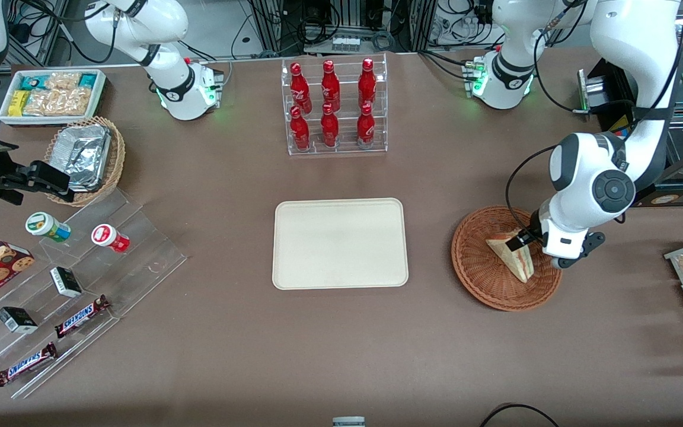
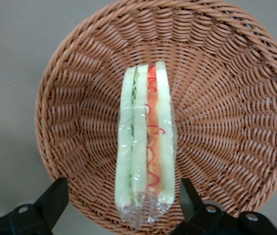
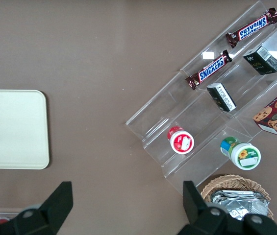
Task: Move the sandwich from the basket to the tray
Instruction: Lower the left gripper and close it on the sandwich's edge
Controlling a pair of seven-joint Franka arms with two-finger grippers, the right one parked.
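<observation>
Left wrist view: wide-open gripper [image 2: 121, 205] straddles clear-wrapped, red-and-green-layered sandwich [image 2: 145, 142] in basket [image 2: 226, 98].

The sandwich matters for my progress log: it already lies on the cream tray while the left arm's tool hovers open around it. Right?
Not quite. The sandwich lies in the reddish-brown basket, not on the tray, which holds nothing. The front view shows this. The tool is open, its fingers on either side of the sandwich.

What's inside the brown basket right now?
Only the sandwich, standing on edge in the basket. The open gripper straddles its end. The weave beneath the sandwich is covered.
</observation>
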